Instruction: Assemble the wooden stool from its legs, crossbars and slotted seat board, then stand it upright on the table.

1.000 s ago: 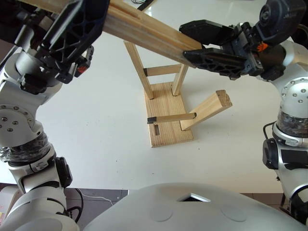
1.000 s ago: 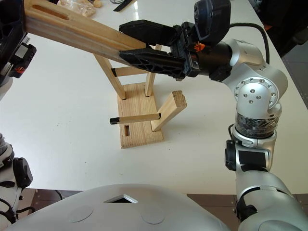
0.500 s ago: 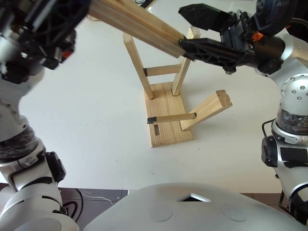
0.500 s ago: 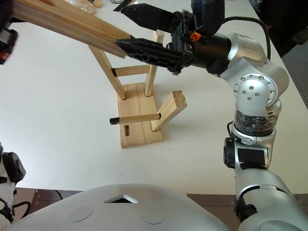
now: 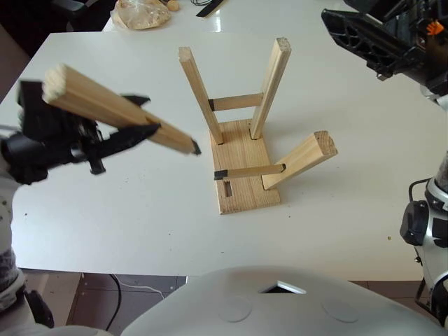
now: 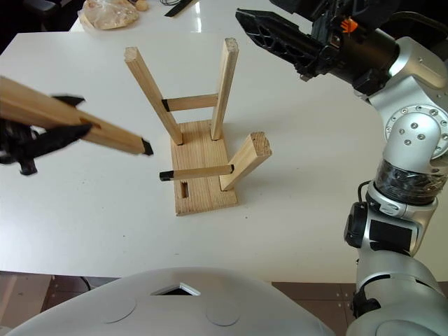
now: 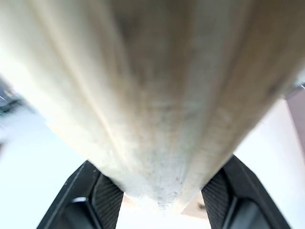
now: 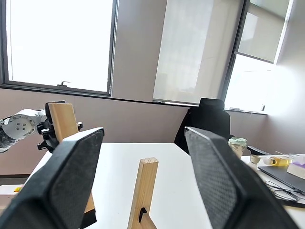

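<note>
Clutching one leg [image 5: 84, 98], the left claw [image 5: 143, 117] was clenched; past its tip: one board [image 5: 252, 199], two upright legs [image 5: 199, 94], one leaning leg [image 5: 308, 157], two crossbars [image 5: 236, 103]. Right claw [image 6: 269, 17] gaped, released.

1. The slotted seat board [image 5: 246, 183] lies flat on the bench [image 5: 105, 203].
2. A left leg [image 5: 201, 94] and right leg [image 5: 271, 87] stand in it, joined by a crossbar [image 5: 236, 103].
3. The third leg [image 5: 301, 159] leans tilted and carries a second crossbar [image 5: 248, 171].
4. The fourth leg [image 5: 105, 105] is clamped in the left tool [image 5: 148, 115].

Close-up wooden leg [image 7: 157, 95], black claw [image 7: 159, 202] fingers [image 7: 107, 200] clamping both sides
</note>
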Robot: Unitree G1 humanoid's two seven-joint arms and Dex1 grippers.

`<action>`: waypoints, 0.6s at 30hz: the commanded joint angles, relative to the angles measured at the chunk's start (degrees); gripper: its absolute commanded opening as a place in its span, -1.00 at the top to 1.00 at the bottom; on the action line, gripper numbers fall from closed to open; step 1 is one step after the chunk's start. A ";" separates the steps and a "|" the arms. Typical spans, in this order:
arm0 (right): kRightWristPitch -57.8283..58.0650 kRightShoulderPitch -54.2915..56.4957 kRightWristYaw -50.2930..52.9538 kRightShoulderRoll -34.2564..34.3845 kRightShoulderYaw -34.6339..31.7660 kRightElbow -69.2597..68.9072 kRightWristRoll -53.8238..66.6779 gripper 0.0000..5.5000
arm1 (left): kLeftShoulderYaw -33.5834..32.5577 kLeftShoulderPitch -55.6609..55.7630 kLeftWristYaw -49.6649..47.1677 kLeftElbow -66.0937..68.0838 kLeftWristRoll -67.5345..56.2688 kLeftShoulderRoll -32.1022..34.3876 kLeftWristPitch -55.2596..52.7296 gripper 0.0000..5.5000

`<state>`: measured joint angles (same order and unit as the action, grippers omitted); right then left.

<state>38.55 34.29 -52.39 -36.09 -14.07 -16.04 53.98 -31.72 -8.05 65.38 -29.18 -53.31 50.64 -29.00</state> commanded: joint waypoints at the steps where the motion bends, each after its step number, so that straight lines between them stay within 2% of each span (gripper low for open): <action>1: -0.33 -1.92 -1.58 -1.77 -0.79 0.03 -0.23 -0.14 | 1.84 -4.85 2.63 -2.49 1.34 -3.90 3.59 0.26; 7: -1.44 -1.98 -3.55 -2.47 0.29 1.78 -1.72 -0.14 | 7.70 -5.09 -1.98 -2.67 3.56 -9.91 5.59 0.26; 18: -4.61 -1.14 -8.82 -3.34 3.60 4.62 -5.69 -0.14 | 18.59 -9.92 -2.07 -2.16 13.39 -16.39 15.01 0.26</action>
<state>35.12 32.15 -59.98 -38.63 -11.31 -11.67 49.56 -14.30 -17.82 63.67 -31.88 -41.67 34.93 -15.88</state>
